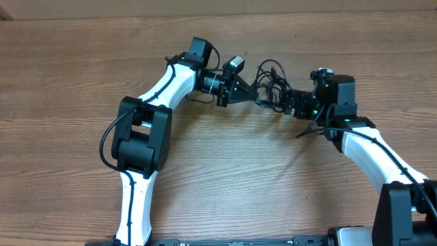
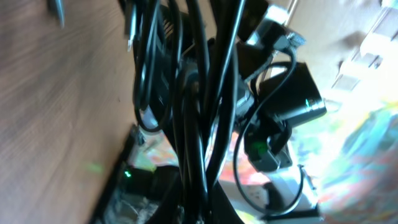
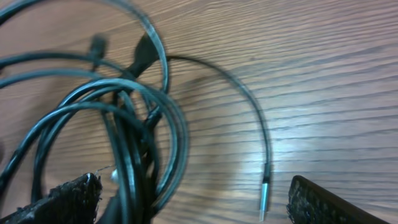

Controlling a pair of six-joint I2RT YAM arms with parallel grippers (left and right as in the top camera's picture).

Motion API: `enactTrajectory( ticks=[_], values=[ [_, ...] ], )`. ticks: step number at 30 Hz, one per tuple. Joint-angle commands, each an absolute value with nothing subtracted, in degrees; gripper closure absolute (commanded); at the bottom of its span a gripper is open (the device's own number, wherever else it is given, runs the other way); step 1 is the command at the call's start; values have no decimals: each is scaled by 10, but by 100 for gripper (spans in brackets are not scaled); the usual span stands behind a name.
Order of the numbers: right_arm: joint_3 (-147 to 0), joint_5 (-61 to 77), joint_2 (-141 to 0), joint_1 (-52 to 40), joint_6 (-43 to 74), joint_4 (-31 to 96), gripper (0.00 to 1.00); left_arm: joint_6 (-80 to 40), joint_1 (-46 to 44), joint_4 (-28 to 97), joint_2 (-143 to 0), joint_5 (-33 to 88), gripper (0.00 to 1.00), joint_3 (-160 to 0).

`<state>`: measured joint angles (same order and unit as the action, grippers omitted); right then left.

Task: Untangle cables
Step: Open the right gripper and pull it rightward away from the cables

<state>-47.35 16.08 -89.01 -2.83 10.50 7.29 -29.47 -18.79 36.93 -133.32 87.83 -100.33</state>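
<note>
1. Thin black flexible cables with small silver and dark plugs: one loosely looped bunch. It sits between the left fingers and the right fingers, over the far middle of the counter.
2. Left fingers: closed all the way and clamped on the cables at the end of the bunch nearest them. In the left wrist view several black strands converge into these fingers at the bottom edge and fan out away from them, blurred.
3. Right fingers: spread wide, gripping nothing. They sit at the opposite end of the bunch and point toward the left fingers, with the two sets near each other but apart.
4. Textured black pads of the right fingers: one at each lower corner of the right wrist view. The loops lie just ahead of the pad on the view's left and pass beside it; contact cannot be told.
5. Slim silver plug: it ends a single strand that arcs out of the bunch. It lies between the two pads, nearer the pad on the view's right.
6. Dark flat plug: ahead of the right fingers, among the upper loops.
7. Light-brown wood-grain counter: beneath both sets of fingers and the bunch.
</note>
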Motion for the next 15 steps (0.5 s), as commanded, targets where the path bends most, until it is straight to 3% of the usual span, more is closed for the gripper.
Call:
enactTrajectory(
  ticks=[1, 6, 15],
  values=[
    [-498, 308, -873, 1, 107, 69, 5, -254, -190, 318, -1336, 904, 96, -1000],
    [-515, 427, -845, 51, 124, 69, 5, -182, -184, 248, -1336, 870, 96, -1000],
    [-517, 438, -822, 140, 176, 69, 9, -20, -184, 206, -1336, 907, 96, -1000]
  ],
)
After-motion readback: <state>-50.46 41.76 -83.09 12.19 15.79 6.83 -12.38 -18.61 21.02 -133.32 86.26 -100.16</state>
